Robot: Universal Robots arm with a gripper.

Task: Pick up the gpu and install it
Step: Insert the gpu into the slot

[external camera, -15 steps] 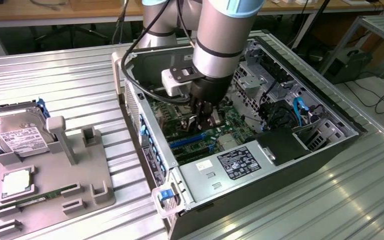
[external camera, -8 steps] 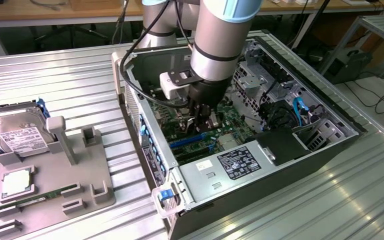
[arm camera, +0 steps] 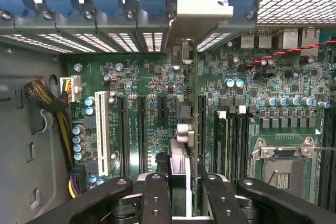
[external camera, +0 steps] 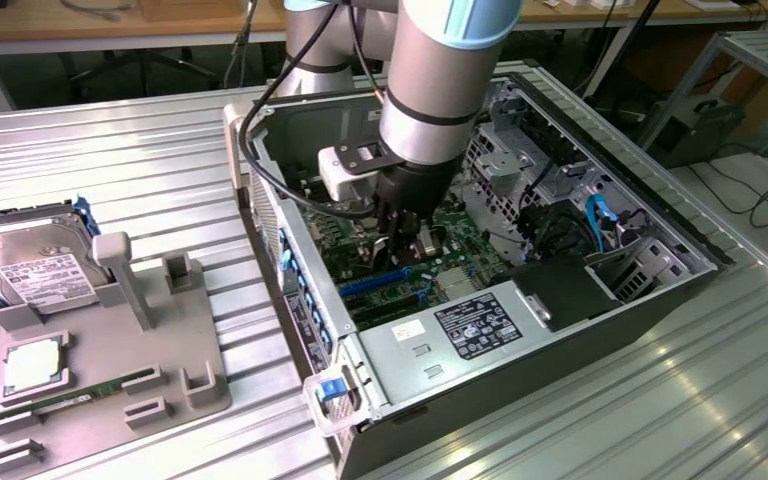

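Jaws are clamped on the gpu [arm camera: 182, 145], one finger [arm camera: 155, 192] on each flat side of the card, so it's pinched edge-on right between them. The gripper [external camera: 404, 245] is down inside the open pc case [external camera: 651, 300], which lies on its side on the ribbed metal desk [external camera: 117, 150].

From the wrist view you only get the card's thin edge: a narrow dark strip running straight away from the camera, with a few little silver and black components stuck along it, and its pale metal bracket [arm camera: 202, 4] at the far end, bent over flat against the rear slot openings of the case. The card stands upright over the green motherboard [arm camera: 252, 98], sitting in line with the black expansion slots, between the long slots [arm camera: 142, 129] on one side and the memory slots [arm camera: 223, 135] on the other. I can't tell whether its bottom edge is actually seated in a slot or just above it.

In the exterior view the card is a small dark thing under the arm, hard to make out.

Off to the exterior view's left there's a grey parts holder [external camera: 184, 370] with a silver hard drive [external camera: 31, 265] leaning in it and a green memory stick [external camera: 77, 395] standing on its edge.
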